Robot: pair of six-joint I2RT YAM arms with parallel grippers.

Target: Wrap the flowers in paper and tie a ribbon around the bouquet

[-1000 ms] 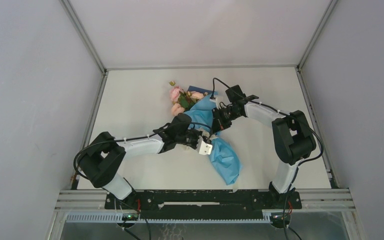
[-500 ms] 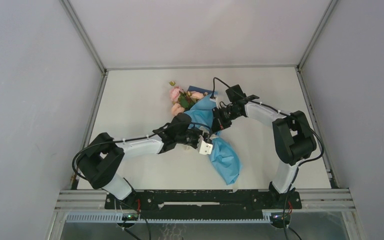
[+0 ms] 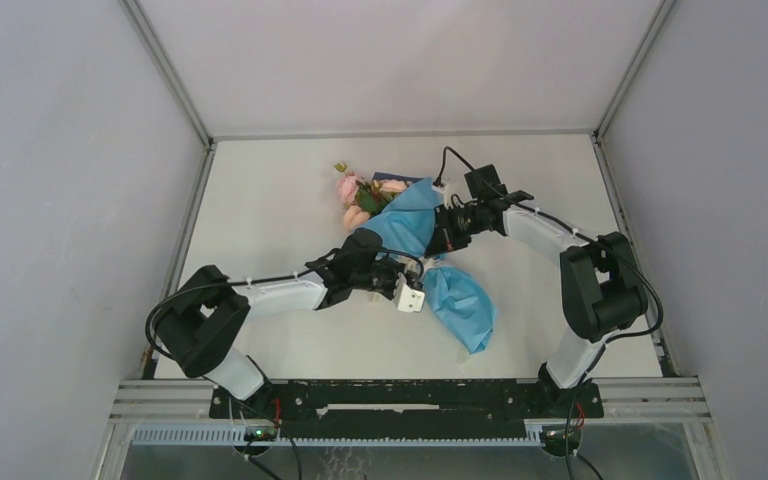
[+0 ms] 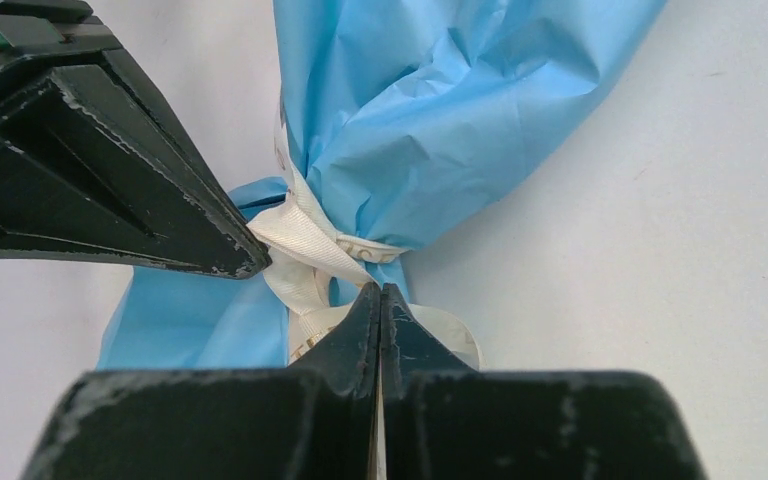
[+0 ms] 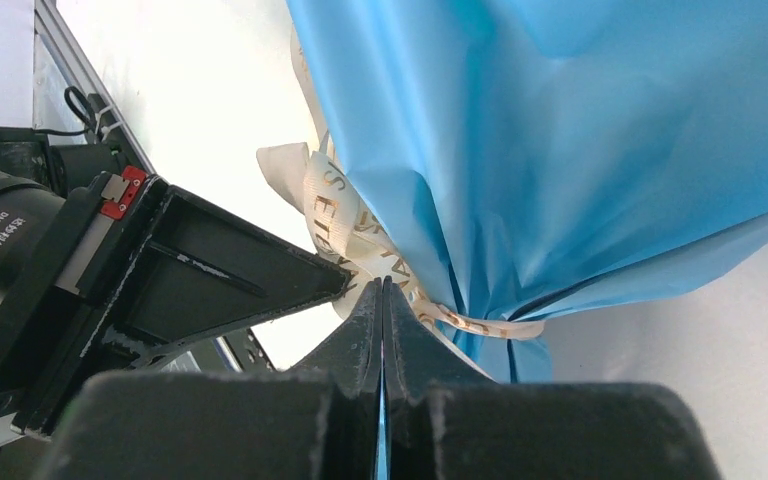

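The bouquet lies on the table, with pink flowers (image 3: 358,190) and green leaves showing at its far end. Its blue paper (image 3: 463,305) (image 4: 430,110) (image 5: 580,130) is pinched at a narrow waist. The cream ribbon (image 4: 305,230) (image 5: 335,215), printed with letters, circles that waist. My left gripper (image 3: 422,268) (image 4: 380,290) is shut at the waist, with a cream strip of ribbon between its jaws. My right gripper (image 3: 436,250) (image 5: 382,285) is shut too. In the left wrist view a ribbon end runs from the tip of the right fingers (image 4: 140,190). Both tips nearly touch each other.
A dark blue edge (image 3: 402,181) shows behind the blooms. The white table (image 3: 260,200) is bounded by grey walls at left, right and back. A black rail (image 3: 410,400) with the arm bases runs along the near edge.
My right arm has drawn back to the right. The bouquet has swung with it: the upper cone stands wider and the lower paper end has slid right. The left arm has barely moved.
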